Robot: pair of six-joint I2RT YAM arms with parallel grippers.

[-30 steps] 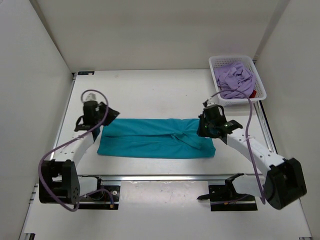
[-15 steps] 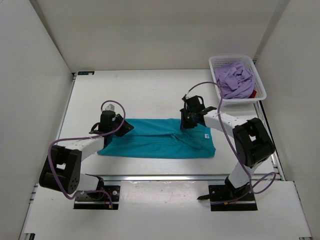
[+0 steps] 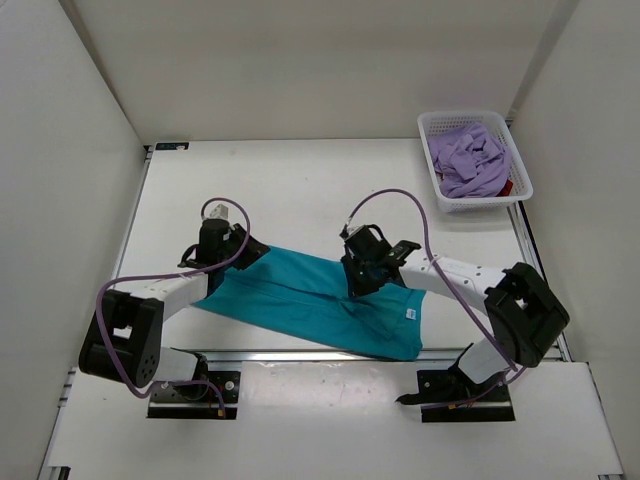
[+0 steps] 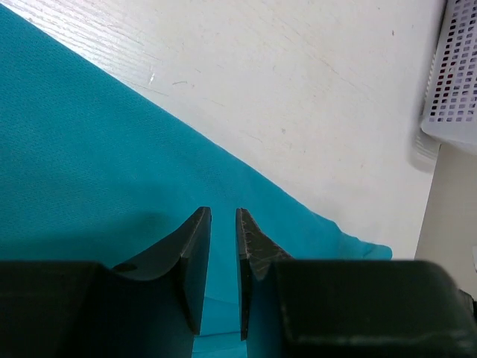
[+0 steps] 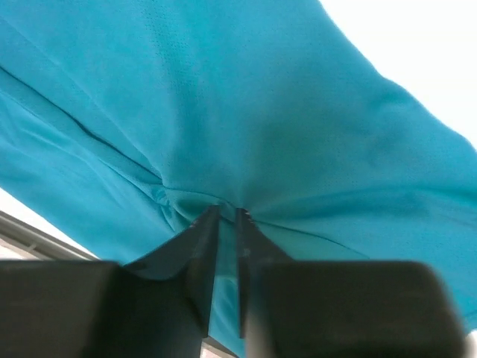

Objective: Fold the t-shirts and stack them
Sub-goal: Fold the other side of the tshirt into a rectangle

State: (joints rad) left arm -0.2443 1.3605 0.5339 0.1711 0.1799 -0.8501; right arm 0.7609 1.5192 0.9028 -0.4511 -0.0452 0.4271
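The teal t-shirt (image 3: 300, 300) lies slantwise on the white table, from the left gripper down to the front right. My left gripper (image 3: 250, 255) sits at its upper left corner, its jaws nearly closed above the teal cloth (image 4: 89, 149), as the left wrist view (image 4: 223, 212) shows. My right gripper (image 3: 362, 283) is slightly open over a bunched fold in the middle of the shirt; the cloth (image 5: 261, 112) puckers at its tips (image 5: 227, 212). The lavender t-shirt (image 3: 470, 160) lies crumpled in the basket, with a bit of the dark red one (image 3: 507, 186) under it.
The white mesh basket (image 3: 470, 115) stands at the back right corner and also shows in the left wrist view (image 4: 455, 67). A metal rail (image 3: 300, 353) runs along the table's front edge, close to the shirt's lower right corner. White walls enclose the table.
My right gripper has moved left and towards the front, dragging the shirt's right half with it, so the shirt now lies slanted. The left gripper moved right onto the shirt's corner.
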